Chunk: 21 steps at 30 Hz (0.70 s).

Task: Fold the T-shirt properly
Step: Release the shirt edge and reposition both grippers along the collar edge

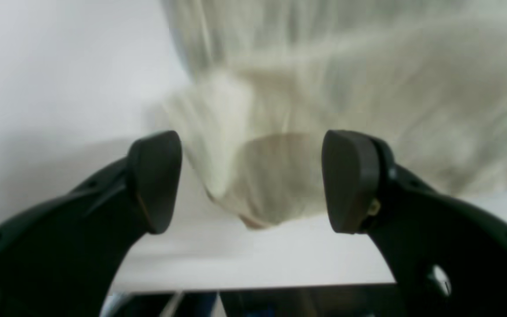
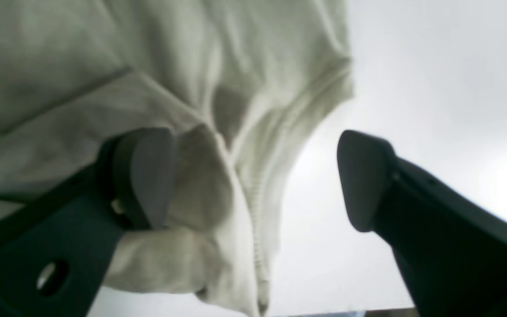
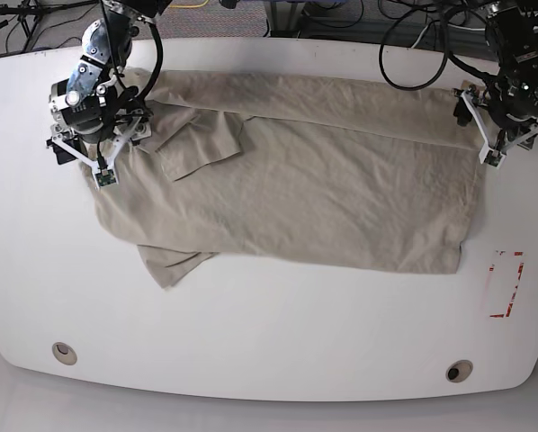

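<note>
The beige T-shirt [image 3: 314, 189] lies spread and wrinkled across the white table [image 3: 269, 315], one sleeve [image 3: 197, 148] folded onto the body. My right arm [image 3: 94, 112] is over the shirt's left end. In the right wrist view my right gripper [image 2: 255, 178] is open, with a ribbed hem fold of the shirt [image 2: 236, 145] between its fingers; neither pad [image 2: 148, 176] touches cloth. My left arm [image 3: 512, 112] is at the shirt's far right corner. In the blurred left wrist view my left gripper [image 1: 253, 182] is open over a cloth corner [image 1: 262, 185].
A red-marked label [image 3: 505, 283] lies on the table at the right. Two round holes [image 3: 64, 353] [image 3: 459, 370] sit near the front edge. Cables [image 3: 404, 27] run along the far edge behind the table.
</note>
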{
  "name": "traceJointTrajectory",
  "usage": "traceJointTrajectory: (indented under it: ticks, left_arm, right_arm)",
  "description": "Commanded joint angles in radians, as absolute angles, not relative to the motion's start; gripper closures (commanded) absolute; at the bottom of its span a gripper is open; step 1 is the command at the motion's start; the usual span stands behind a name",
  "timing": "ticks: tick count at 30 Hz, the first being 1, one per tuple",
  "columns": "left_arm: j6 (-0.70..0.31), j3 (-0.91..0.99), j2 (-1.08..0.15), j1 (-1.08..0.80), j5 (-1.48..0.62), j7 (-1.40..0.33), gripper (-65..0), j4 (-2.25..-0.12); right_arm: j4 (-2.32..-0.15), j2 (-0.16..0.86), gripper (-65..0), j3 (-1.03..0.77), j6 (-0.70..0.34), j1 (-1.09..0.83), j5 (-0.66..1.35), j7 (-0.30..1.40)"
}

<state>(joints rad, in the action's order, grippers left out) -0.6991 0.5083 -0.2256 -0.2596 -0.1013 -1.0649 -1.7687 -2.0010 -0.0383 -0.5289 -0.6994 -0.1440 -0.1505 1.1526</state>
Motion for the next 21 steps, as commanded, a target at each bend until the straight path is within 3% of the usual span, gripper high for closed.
traceJointTrajectory:
  ticks: [1,9,21]
  left_arm:
    - [-0.698,0.513,-0.240,-0.254,-0.090,-1.038,-46.1,-1.747]
    - [-0.698,0.513,-0.240,-0.257,-0.050,-0.970,-35.4,-1.725]
    - [-0.698,0.513,-0.242,-0.288,-0.004,-0.970,-34.9,-1.732]
  right_arm:
    - [-2.026,-0.042,-53.9,-0.544,-0.698,-0.162,-0.159,1.142]
    - [-2.020,-0.007,-53.9,-0.549,-0.698,-0.262,-0.159,1.139]
    - [-1.994,0.114,-54.5,-0.542,-0.698,-0.363,-0.157,1.136]
